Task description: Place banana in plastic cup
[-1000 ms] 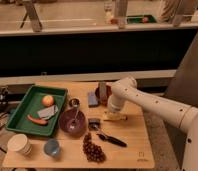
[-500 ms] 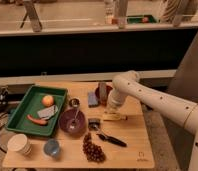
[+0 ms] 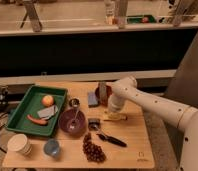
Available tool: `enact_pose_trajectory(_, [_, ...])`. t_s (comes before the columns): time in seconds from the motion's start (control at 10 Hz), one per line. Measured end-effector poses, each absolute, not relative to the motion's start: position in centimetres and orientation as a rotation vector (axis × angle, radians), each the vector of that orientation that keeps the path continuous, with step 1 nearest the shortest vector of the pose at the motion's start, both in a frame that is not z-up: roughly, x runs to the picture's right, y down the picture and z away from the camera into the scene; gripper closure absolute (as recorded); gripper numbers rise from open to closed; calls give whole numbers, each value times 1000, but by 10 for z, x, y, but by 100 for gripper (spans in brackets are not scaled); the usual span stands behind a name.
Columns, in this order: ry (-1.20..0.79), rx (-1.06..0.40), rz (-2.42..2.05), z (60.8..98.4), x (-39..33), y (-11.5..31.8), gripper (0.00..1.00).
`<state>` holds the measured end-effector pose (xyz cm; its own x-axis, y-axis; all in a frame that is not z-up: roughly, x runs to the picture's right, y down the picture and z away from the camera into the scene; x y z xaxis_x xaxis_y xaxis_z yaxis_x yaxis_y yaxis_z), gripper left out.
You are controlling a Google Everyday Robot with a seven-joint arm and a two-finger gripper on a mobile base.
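The banana (image 3: 116, 116), small and pale yellow, lies on the wooden table (image 3: 137, 135) right of the purple bowl. My gripper (image 3: 112, 108) points down at the end of the white arm, right over the banana's left part and touching or nearly touching it. The plastic cup (image 3: 52, 148), small and blue, stands upright near the table's front left, well away from the gripper. A white paper cup (image 3: 19, 145) stands to its left.
A green tray (image 3: 22, 107) at left holds an orange fruit (image 3: 47, 100), a grey item and a carrot (image 3: 37, 120). A purple bowl (image 3: 72, 120) with a spoon, a metal cup (image 3: 73, 103), a blue sponge (image 3: 92, 98), a red bowl (image 3: 105, 93), grapes (image 3: 93, 149) and a black utensil (image 3: 110, 139) crowd the table.
The gripper has opened over the banana. The banana and the other things have not moved.
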<state>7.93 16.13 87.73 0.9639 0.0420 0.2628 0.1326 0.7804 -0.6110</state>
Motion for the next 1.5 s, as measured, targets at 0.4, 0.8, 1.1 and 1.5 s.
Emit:
enact_pose_trajectory(0.4, [-245,-675,-53,888,86,167,20])
enact_pose_trajectory(0.8, [-236,-664,-44,884,93,163,20])
enact_pose_trajectory(1.1, [-220,-655,-35,876,100,159,20])
enact_pose_trajectory(1.5, [-171,-660,55,878,123,169,22])
